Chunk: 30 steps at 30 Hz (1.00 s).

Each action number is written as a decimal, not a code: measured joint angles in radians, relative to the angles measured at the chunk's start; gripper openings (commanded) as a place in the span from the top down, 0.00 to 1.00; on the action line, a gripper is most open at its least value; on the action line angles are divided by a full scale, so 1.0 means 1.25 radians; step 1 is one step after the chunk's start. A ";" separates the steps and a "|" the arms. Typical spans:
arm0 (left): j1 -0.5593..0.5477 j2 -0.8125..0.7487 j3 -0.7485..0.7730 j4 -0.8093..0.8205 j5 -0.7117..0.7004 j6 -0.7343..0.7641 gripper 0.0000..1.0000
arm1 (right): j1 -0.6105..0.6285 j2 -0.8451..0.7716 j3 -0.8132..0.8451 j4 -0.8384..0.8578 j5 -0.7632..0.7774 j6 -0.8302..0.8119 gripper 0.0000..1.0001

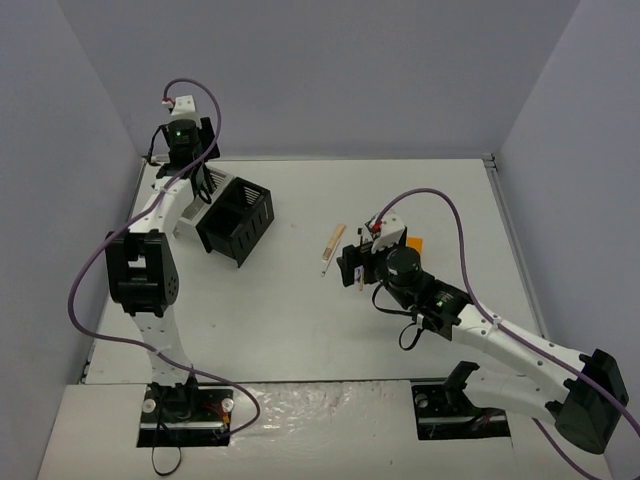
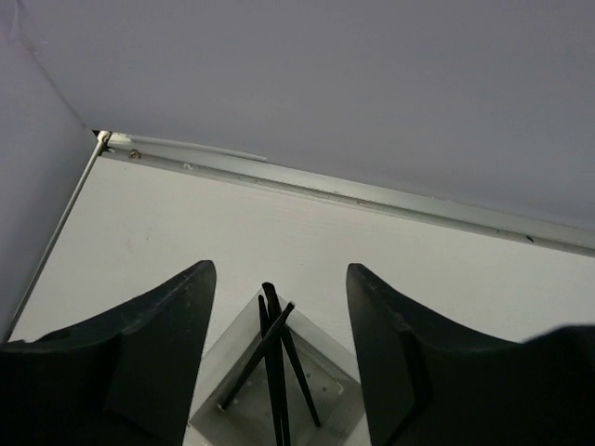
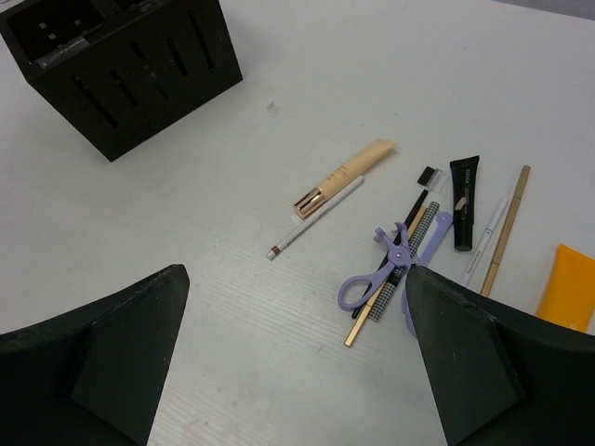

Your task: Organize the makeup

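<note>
Your left gripper [image 2: 279, 277] hung spread over the white box [image 2: 231, 364] — right gripper [image 3: 296, 277], likewise spread, angled down above the makeup [image 3: 397, 257].

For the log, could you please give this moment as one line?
left gripper open over white box holding pencils | right gripper open over makeup

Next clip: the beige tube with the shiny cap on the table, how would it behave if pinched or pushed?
The beige tube looks rounded at its cap end, so a sideways push would probably roll it against the white pencil alongside. Its flattened far end suggests a soft body that may dent when pinched.
</note>
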<state>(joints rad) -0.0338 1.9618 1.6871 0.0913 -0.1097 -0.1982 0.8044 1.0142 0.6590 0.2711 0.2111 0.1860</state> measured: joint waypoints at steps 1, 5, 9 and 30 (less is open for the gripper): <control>0.001 0.000 -0.005 0.000 0.001 -0.003 0.34 | 0.000 0.000 0.000 -0.006 0.005 0.000 0.04; 0.007 -0.008 -0.018 -0.017 0.001 -0.010 0.22 | -0.005 0.009 0.008 -0.032 0.025 0.007 0.18; 0.008 -0.063 -0.027 -0.096 0.004 -0.021 0.16 | -0.036 0.063 0.044 -0.066 0.041 0.027 0.32; 0.009 -0.724 -0.468 -0.411 0.160 -0.115 0.11 | -0.198 0.506 0.268 -0.155 0.043 0.104 0.77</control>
<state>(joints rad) -0.0231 1.0573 1.1022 -0.4226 0.0909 -0.3421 0.5570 1.6460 0.9937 0.0772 0.2643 0.3165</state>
